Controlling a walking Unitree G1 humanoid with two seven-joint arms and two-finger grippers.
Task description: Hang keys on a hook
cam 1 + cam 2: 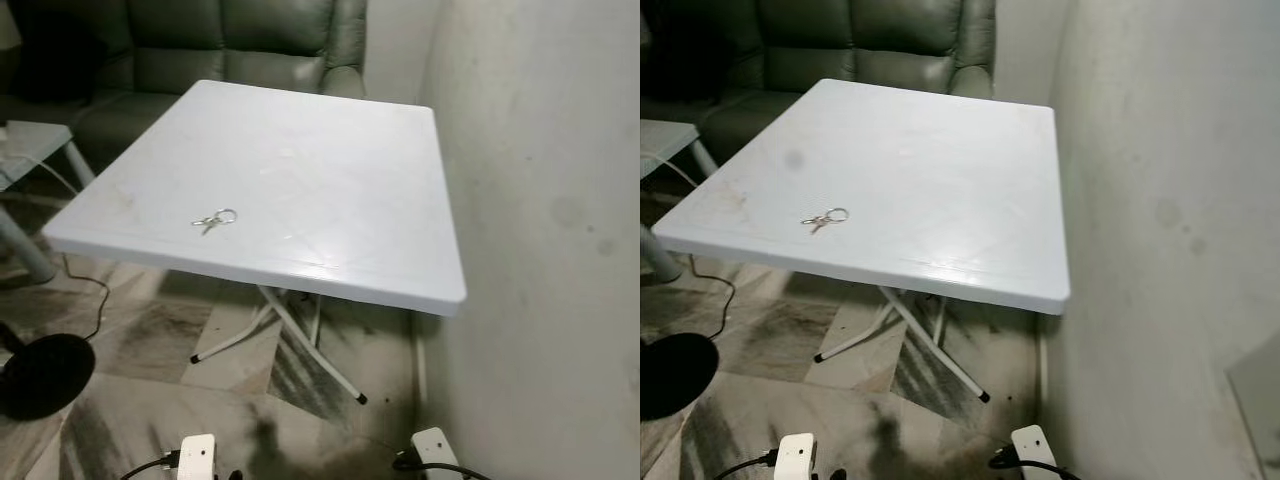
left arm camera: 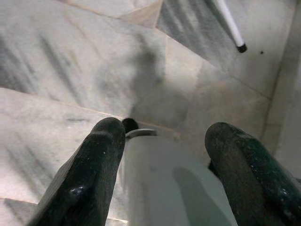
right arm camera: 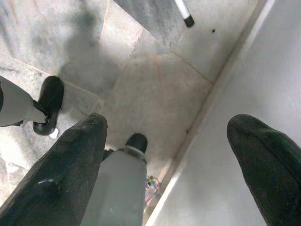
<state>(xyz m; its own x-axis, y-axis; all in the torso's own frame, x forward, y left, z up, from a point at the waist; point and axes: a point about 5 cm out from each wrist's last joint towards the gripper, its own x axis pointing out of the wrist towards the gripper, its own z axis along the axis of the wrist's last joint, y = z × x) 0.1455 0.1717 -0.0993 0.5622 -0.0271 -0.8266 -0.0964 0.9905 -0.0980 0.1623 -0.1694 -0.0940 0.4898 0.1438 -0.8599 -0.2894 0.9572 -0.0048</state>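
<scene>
Keys (image 1: 214, 219) lie flat on the white table (image 1: 330, 140), near its front edge, toward the left. Small, light, metal; likely to slide and jingle on the smooth top. Best hold looks like the ring, pinched across its rim. No hook visible yet. Sofa (image 1: 240, 40) behind the table, wall (image 1: 540, 200) close on the right, black round base (image 1: 45, 375) and cable on the floor to the left. Left gripper (image 2: 164, 155) and right gripper (image 3: 164, 146) hang low over floor tiles, fingers spread, grasping nothing.
</scene>
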